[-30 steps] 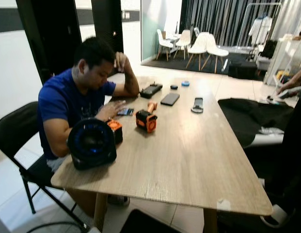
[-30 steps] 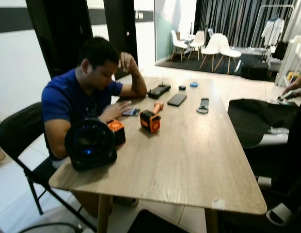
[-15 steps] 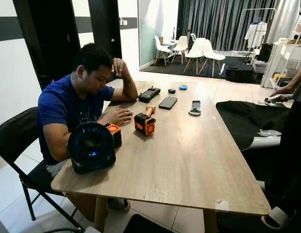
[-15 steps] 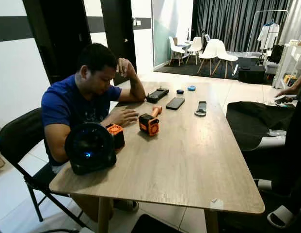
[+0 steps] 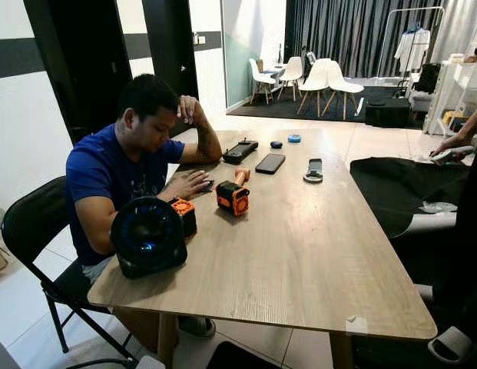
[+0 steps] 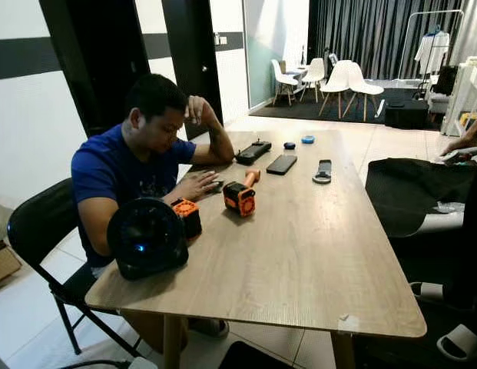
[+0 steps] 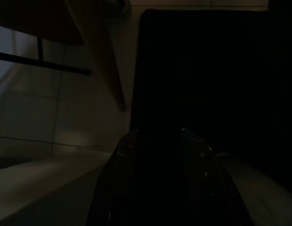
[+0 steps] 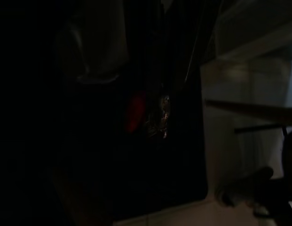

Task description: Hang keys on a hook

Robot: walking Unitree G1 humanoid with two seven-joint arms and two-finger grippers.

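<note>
In the very dark right wrist view a small bunch of keys (image 8: 162,113) glints beside a red tag (image 8: 135,112). My right gripper (image 8: 150,115) is shut on them, and its fingers are barely distinguishable from the shadow. My left gripper (image 7: 157,136) hangs low over the floor beside a table leg (image 7: 108,70). Its two black fingers (image 7: 122,146) stand apart with nothing between them.
A long wooden table (image 5: 315,254) stands ahead. A person in a blue shirt (image 5: 107,173) sits at its left side on a black chair (image 5: 34,227). On the table are a round black fan (image 5: 148,235), an orange tool (image 5: 233,197) and a phone (image 5: 248,163). Another person's hand (image 5: 445,144) shows at the right.
The whole picture has shifted a little and lost its blur, so the camera has moved. The seated person and the things on the table stay put.
</note>
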